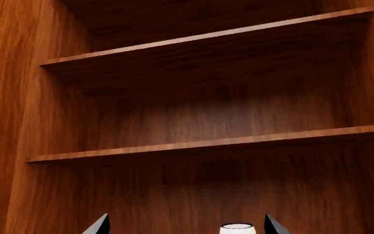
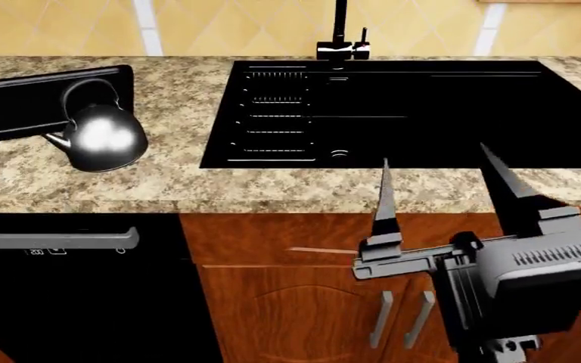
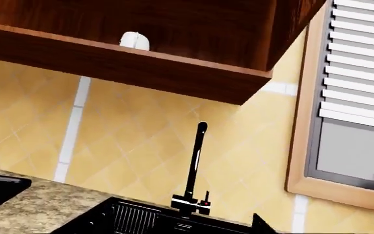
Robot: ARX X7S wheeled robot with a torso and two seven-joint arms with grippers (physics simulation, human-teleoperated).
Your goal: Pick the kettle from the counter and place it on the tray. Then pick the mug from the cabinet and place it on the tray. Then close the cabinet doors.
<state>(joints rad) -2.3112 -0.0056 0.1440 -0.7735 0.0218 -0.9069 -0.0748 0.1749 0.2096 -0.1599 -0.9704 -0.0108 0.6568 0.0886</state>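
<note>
- Left wrist: jaw tips parted, mug (image 1: 237, 228) sitting right between them on the cabinet shelf, not gripped yet.
- Head: right gripper (image 2: 437, 170) released, idle by the desk's front edge; kettle (image 2: 102, 134) at the tray (image 2: 23, 106).
- Right wrist: mug up in the cabinet.

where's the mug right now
The mug stands inside the open wall cabinet above the sink; in the left wrist view its rim shows between the left gripper fingertips.
</note>
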